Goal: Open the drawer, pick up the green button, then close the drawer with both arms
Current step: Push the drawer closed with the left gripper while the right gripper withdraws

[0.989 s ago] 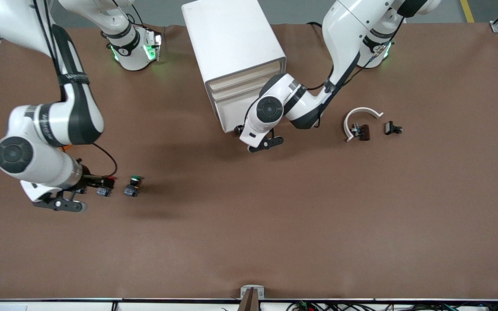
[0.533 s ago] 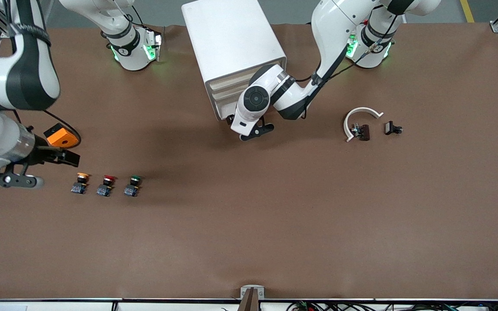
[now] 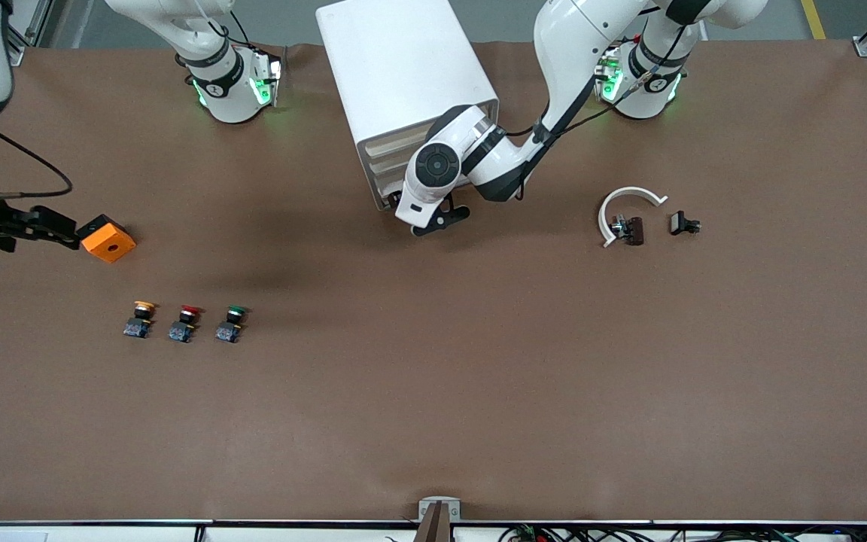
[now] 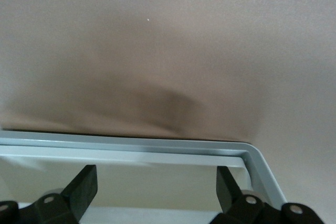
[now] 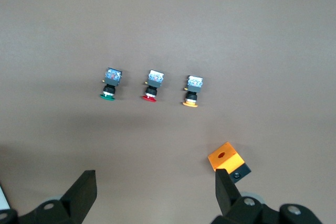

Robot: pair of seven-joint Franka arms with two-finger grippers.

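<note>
Left gripper at cabinet front — jaws apart, green button on table.

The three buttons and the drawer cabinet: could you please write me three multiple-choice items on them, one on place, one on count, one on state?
1. Where does the green button lie in the row of buttons?
A. at the end nearest the cabinet
B. in the middle
C. at the end nearest the orange block

2. How many buttons lie on the table?
A. two
B. three
C. four

3. How do the left gripper's fingers stand?
A. shut on a button
B. shut on a drawer front
C. open, holding nothing

Answers:
1 A: the red button and yellow button lie on toward the orange block, away from the cabinet.
2 B: green, red and yellow show in both the front and right wrist views.
3 C: the left wrist view shows the fingers spread apart over a drawer, with nothing between.
</note>
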